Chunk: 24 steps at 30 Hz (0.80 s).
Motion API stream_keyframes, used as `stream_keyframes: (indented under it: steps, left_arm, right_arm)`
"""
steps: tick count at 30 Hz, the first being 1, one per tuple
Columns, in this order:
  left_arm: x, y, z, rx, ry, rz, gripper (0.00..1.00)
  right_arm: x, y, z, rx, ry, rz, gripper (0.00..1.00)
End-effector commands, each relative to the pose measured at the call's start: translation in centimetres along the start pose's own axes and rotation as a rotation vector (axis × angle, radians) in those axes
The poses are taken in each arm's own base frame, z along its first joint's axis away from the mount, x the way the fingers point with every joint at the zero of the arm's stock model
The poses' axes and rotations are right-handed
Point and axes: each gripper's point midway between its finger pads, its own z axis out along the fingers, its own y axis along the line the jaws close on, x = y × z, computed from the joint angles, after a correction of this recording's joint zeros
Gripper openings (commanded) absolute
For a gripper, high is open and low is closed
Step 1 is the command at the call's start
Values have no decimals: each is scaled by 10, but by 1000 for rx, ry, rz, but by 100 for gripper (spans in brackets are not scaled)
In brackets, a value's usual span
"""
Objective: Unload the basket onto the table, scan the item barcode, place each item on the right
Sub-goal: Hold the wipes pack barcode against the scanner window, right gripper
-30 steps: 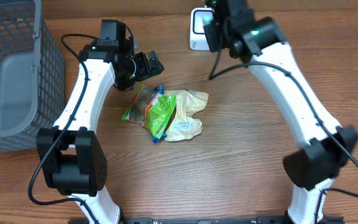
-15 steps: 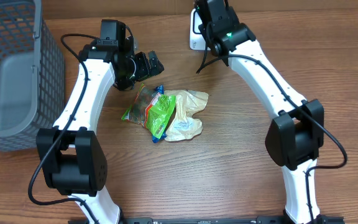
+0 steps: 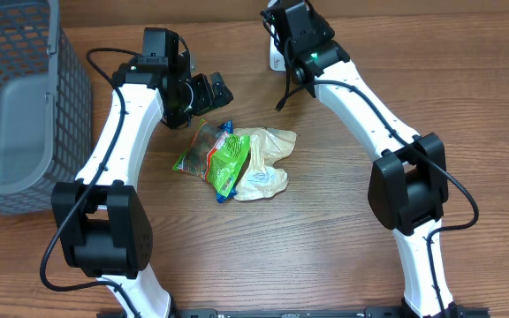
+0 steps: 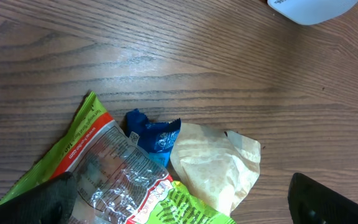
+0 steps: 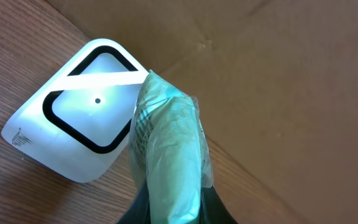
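Note:
My right gripper [image 5: 173, 208] is shut on a pale green packet [image 5: 173, 146], which I hold upright, close in front of the white scanner [image 5: 42, 134]. Printed lines on the packet's edge face the scanner's lit window. From overhead the right gripper [image 3: 283, 28] covers most of the scanner [image 3: 274, 62] at the table's back edge, and the packet is hidden there. My left gripper [image 3: 212, 92] stands wide open just above a pile of snack bags. In the left wrist view its fingers [image 4: 328, 202] straddle a green and orange bag [image 4: 104, 174].
The pile holds the green bag [image 3: 228, 159], a cream bag [image 3: 268, 163] and a small blue packet [image 4: 154, 134]. A grey wire basket [image 3: 16, 97] stands at the left. A brown cardboard wall [image 5: 278, 81] rises behind the scanner.
My right arm has swung left and back, bringing the packet over the scanner. The left arm and the pile have not moved.

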Motion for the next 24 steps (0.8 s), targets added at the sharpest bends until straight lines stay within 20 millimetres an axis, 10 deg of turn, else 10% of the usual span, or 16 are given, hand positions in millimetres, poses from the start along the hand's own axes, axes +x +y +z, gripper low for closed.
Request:
stream_keyframes:
  steps: [1, 24]
  left_arm:
    - [-6, -3, -11, 1, -32, 21, 100]
    - [-6, -3, -11, 1, -32, 21, 100]
  right_arm:
    - [-16, -3, -8, 30, -39, -81, 4]
    - [-3, 11, 5, 33, -34, -239, 4]
